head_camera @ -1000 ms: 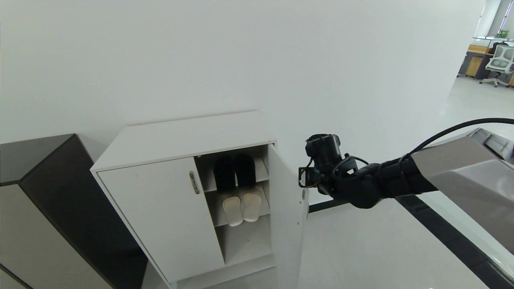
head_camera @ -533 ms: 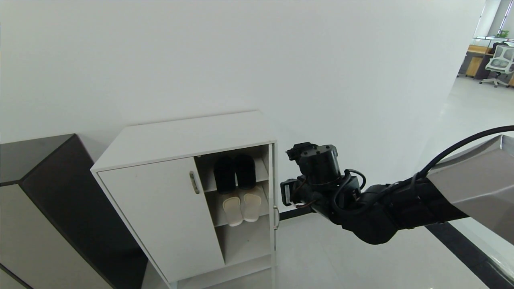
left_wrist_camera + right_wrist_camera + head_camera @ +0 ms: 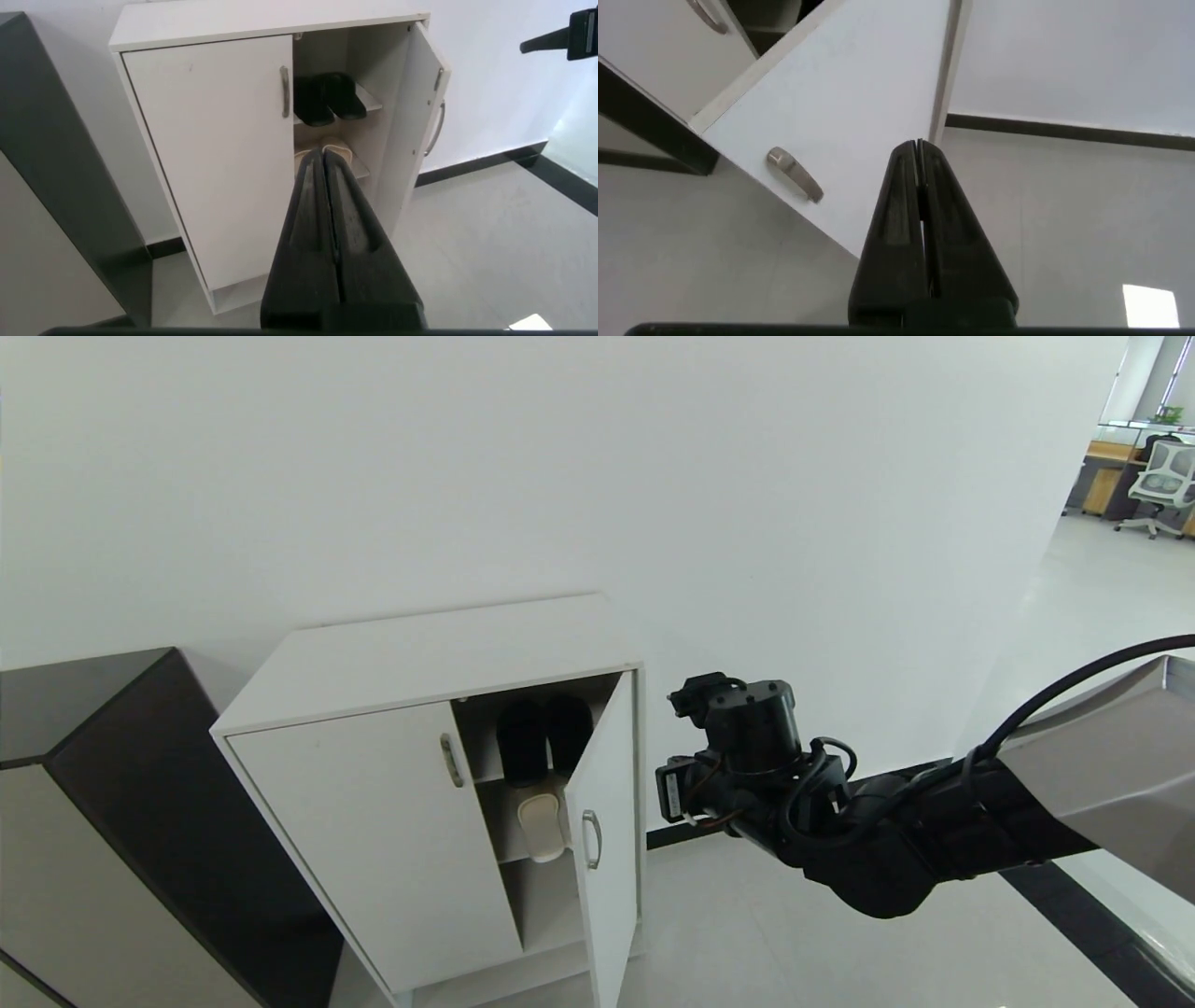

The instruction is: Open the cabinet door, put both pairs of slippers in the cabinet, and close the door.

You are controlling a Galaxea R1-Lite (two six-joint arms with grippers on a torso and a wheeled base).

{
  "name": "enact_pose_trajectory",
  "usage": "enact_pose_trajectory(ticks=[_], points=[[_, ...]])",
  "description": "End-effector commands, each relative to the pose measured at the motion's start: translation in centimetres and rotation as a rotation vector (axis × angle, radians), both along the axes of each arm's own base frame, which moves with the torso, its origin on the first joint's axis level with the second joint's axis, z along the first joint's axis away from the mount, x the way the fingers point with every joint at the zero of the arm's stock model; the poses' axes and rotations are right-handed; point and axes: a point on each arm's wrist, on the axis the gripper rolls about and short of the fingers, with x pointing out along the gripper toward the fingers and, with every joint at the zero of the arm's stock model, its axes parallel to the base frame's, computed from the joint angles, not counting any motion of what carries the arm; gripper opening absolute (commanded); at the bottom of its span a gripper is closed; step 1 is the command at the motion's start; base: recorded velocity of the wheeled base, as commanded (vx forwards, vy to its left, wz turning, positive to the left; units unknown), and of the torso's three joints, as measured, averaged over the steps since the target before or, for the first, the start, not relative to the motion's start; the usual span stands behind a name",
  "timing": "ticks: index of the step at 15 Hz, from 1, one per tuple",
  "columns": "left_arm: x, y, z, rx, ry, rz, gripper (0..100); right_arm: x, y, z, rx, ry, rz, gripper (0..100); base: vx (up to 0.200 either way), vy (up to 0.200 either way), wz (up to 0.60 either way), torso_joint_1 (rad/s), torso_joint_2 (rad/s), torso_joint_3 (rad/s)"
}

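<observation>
White cabinet, door half open: one black slipper pair on upper shelf, one cream pair below. Right gripper pinched together, empty, near door; left gripper likewise, facing cabinet.

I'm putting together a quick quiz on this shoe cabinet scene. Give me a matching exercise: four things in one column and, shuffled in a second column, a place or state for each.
Things
1. black slippers
2. cream slippers
3. left door
4. right door

Places or states
A. partly open
B. above the other pair
C. fully shut
D. below the other pair

Pairs: 1-B, 2-D, 3-C, 4-A
</observation>
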Motion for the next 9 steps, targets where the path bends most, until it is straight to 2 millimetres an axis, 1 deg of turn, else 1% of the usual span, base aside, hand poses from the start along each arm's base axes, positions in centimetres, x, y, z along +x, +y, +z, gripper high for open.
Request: enact_pose_trajectory(ticks=[1,2,9], points=[[0.01,0.0,0.0,0.0,0.001,0.0,0,-0.04,-0.04,-0.03,0.002,-0.005,0.001,0,0.0,0.0,0.0,0.0,0.0,0.0],[0.01,0.0,0.0,0.0,0.001,0.0,0,-0.05,-0.05,-0.05,-0.004,-0.008,0.003,0,0.0,0.0,0.0,0.0,0.0,0.0],[0.01,0.0,0.0,0.0,0.001,0.0,0,-0.07,-0.15,-0.33,-0.013,-0.004,0.003,0,0.0,0.0,0.6,0.002,0.0,0.0]])
